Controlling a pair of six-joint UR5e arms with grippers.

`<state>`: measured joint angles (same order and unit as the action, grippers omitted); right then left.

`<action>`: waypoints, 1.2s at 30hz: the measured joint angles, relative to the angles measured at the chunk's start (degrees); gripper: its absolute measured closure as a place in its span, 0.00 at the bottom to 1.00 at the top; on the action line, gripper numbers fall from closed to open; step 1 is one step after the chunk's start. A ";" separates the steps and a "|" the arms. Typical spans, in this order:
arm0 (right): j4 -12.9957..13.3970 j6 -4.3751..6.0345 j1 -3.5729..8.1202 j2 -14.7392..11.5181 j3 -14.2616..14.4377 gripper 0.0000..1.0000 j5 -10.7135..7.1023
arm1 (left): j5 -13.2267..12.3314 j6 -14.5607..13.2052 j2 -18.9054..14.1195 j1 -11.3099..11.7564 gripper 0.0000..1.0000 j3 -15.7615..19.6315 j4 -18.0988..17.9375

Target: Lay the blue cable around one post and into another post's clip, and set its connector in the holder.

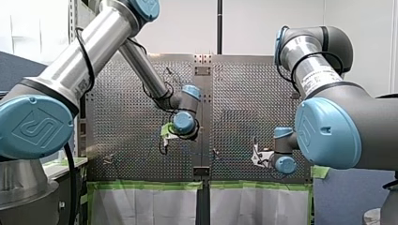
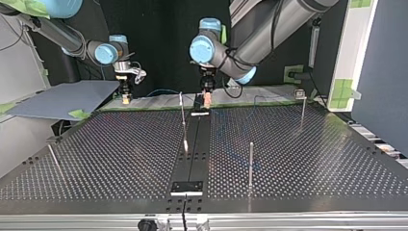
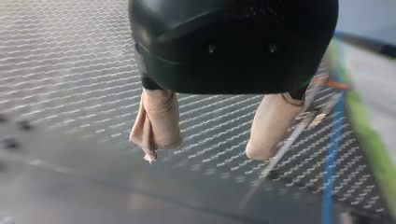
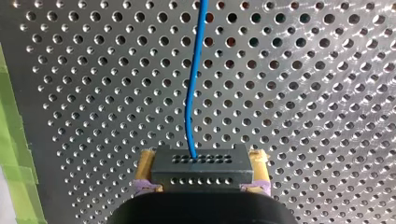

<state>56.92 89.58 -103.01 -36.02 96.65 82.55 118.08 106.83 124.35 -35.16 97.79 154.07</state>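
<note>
Our right tool (image 4: 203,162) clamps the black, hole-studded connector (image 4: 201,171).
The blue cable (image 4: 194,84) crosses the perforated metal tabletop (image 4: 303,93); our left tool (image 3: 215,135) gapes, beige-padded.

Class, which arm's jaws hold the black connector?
My right arm: its jaws clamp the black connector, blue cable attached. My left arm has open jaws, holding nothing.

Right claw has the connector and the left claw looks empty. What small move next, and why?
Probably shift my left claw sideways onto the cable and close. Its pads stand apart with nothing between them, and the cable runs just beside it, past a thin post. My right claw is shut on the connector, so that end is held; routing likely needs a second grip.
</note>
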 joint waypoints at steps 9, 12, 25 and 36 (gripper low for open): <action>0.02 0.17 0.08 0.09 0.01 1.00 -0.18 | 1.35 4.46 -4.45 3.81 0.00 0.02 1.20; -0.02 0.17 0.11 0.15 0.00 1.00 -0.18 | 2.27 5.96 -5.96 5.31 0.00 0.02 1.22; -0.06 0.17 0.27 0.27 0.02 1.00 -0.19 | 2.85 12.68 -12.67 9.18 0.00 0.02 1.12; -0.04 0.07 0.30 0.41 0.02 1.00 -0.19 | -0.06 17.92 -17.92 10.66 0.00 0.03 0.30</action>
<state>56.88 89.65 -102.70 -35.60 96.67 82.36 118.02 124.75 106.43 -24.51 97.81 154.37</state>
